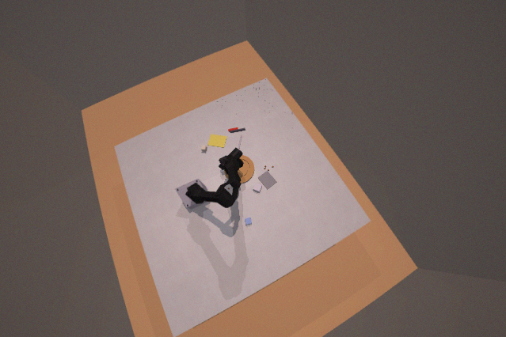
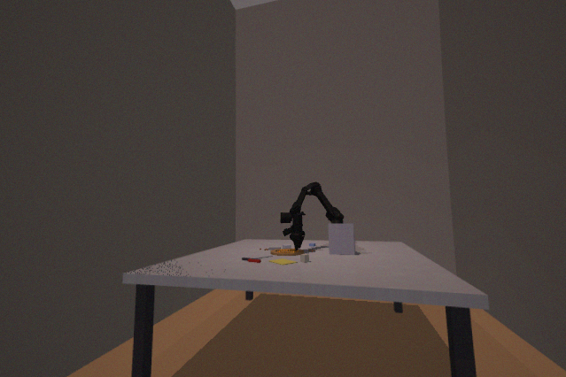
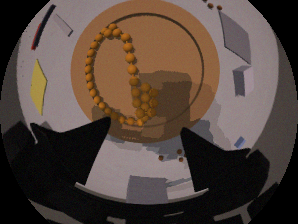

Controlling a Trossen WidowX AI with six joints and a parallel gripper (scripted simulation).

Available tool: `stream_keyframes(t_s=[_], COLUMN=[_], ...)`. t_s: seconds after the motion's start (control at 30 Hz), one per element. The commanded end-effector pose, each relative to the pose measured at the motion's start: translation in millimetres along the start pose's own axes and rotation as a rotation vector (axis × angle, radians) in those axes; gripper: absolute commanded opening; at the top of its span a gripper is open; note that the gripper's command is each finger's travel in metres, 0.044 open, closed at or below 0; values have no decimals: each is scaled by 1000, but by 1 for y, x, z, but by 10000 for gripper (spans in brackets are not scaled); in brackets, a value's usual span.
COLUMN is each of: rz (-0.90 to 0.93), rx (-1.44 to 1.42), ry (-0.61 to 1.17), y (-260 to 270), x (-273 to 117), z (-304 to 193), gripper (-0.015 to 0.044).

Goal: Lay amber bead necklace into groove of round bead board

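Note:
The round bead board (image 1: 250,163) (image 3: 211,62) is a flat tan disc with a dark circular groove. The amber bead necklace (image 3: 131,69) lies on it. In the wrist view its left run follows the left side of the groove, another strand cuts down across the inside, and several beads are bunched near the lower middle. The right side of the groove shows no beads. My gripper (image 2: 297,248) (image 3: 147,125) is open, its fingers wide apart at the board's near edge, with nothing held. In the top view the arm covers part of the board.
A yellow square (image 1: 217,141) (image 3: 38,86), a red and dark pen (image 1: 236,130) and a beige cube (image 1: 203,148) lie to one side. A grey square (image 1: 267,179) (image 3: 235,36), a pale block (image 1: 257,187) and a blue block (image 1: 248,221) (image 3: 240,142) lie elsewhere. Small brown bits (image 3: 179,151) are scattered nearby.

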State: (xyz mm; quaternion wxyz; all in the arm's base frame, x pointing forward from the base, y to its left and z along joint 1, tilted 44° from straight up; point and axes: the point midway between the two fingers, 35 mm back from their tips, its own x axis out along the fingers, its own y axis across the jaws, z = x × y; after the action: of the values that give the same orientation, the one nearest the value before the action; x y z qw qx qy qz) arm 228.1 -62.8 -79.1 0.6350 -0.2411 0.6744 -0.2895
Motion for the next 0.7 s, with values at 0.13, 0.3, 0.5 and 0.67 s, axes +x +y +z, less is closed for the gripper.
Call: stream_keyframes(t_s=[0.13, 0.3, 0.5, 0.67], rz=[4, 4, 4, 4], rx=[0, 0, 0, 0], ry=[4, 4, 4, 4], y=[0, 0, 0, 0], x=[-8, -8, -8, -8], z=[0, 0, 0, 0], gripper=[440, 440, 440, 440])
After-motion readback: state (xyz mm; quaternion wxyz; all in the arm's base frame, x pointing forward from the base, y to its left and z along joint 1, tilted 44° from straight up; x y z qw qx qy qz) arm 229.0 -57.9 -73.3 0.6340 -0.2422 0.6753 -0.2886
